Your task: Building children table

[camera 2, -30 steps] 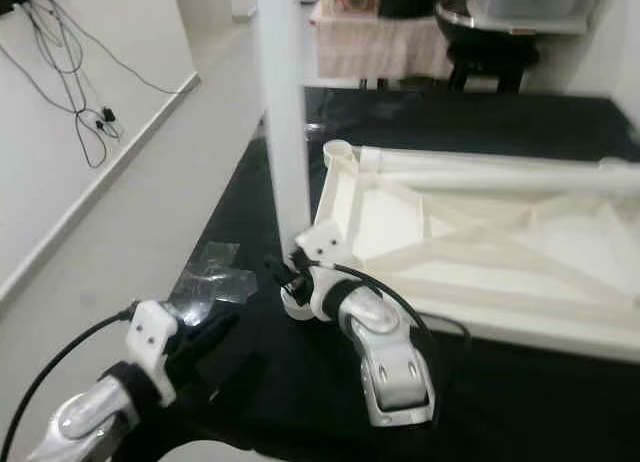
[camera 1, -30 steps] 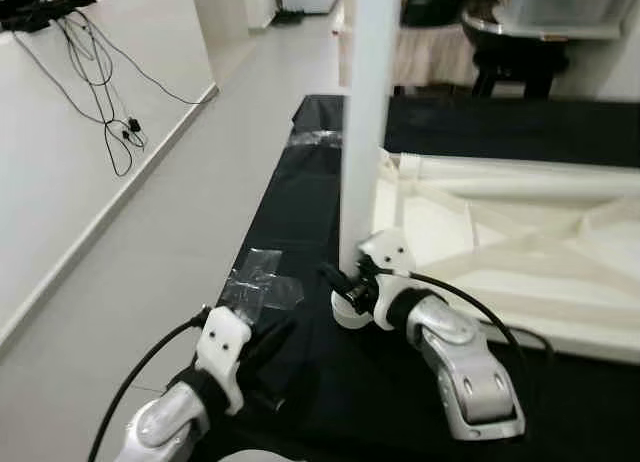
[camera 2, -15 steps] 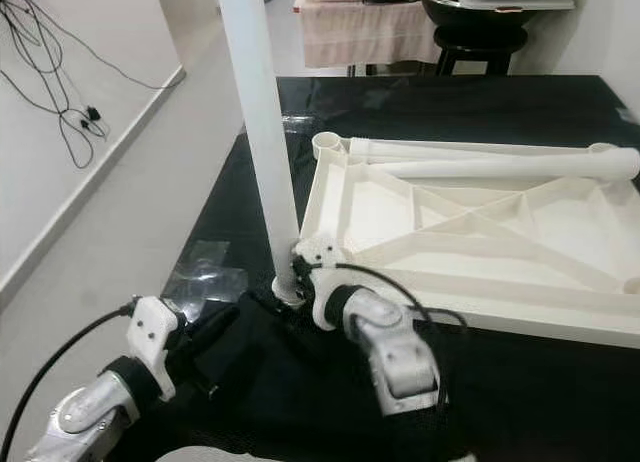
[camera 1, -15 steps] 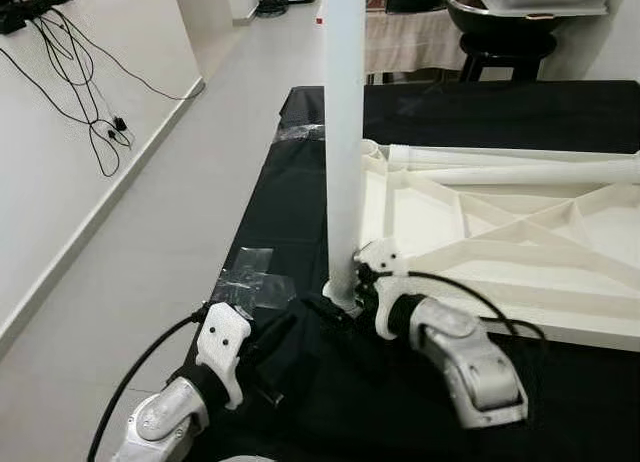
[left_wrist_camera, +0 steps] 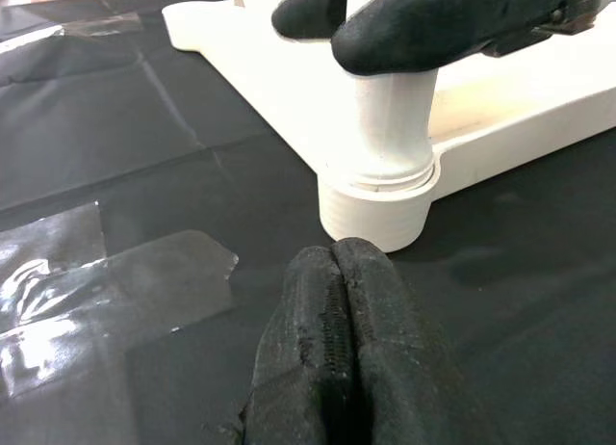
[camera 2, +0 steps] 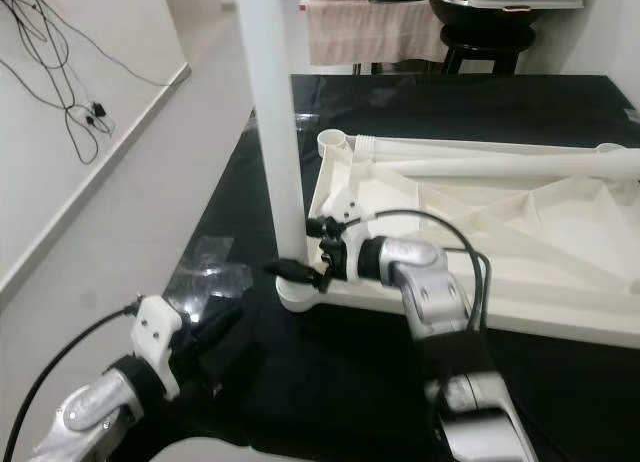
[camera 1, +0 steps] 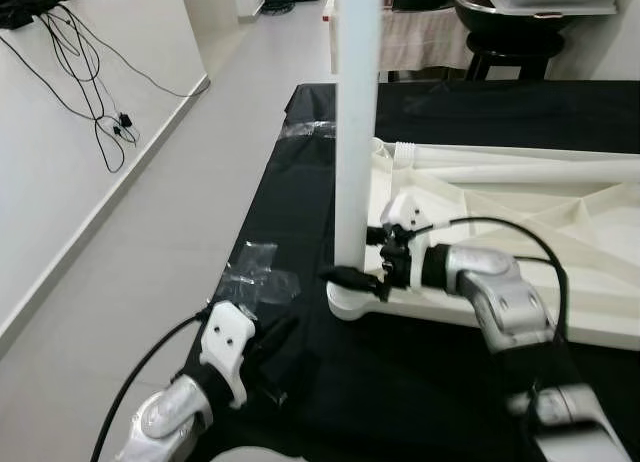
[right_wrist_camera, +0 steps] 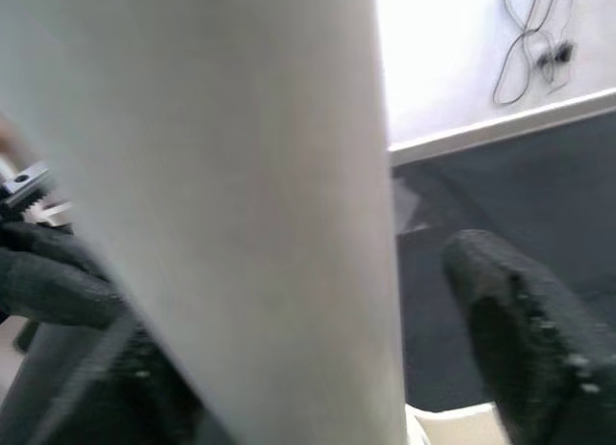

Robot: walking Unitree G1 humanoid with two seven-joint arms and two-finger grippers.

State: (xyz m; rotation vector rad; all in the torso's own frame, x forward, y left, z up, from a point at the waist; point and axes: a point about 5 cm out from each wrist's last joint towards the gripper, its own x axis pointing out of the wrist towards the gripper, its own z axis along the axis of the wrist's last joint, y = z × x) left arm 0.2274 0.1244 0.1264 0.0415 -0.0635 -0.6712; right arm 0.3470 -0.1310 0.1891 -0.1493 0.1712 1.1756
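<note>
taking the white table leg as the landmark: well to its left, black cables hang down a pale wall above the grey floor. nearer, on the black-covered bench, a patch of clear tape lies just left of the leg's foot. the left gripper rests low on the bench in front of that foot, apart from it; the left wrist view shows its two black fingers pressed together, closed on nothing, a detail the head views leave dark. the same view shows the leg standing upright in the round corner socket of the upturned white table top.

the right gripper reaches in from the leg's right and holds its open fingers around it just above the socket. in the head views one black finger pokes out on the leg's left side; the right wrist view shows the leg large and blurred between the fingers, one on each side. right of the leg, a second white leg lies flat along the far edge of the table top. beyond the bench, behind the leg, stands a dark stool.
</note>
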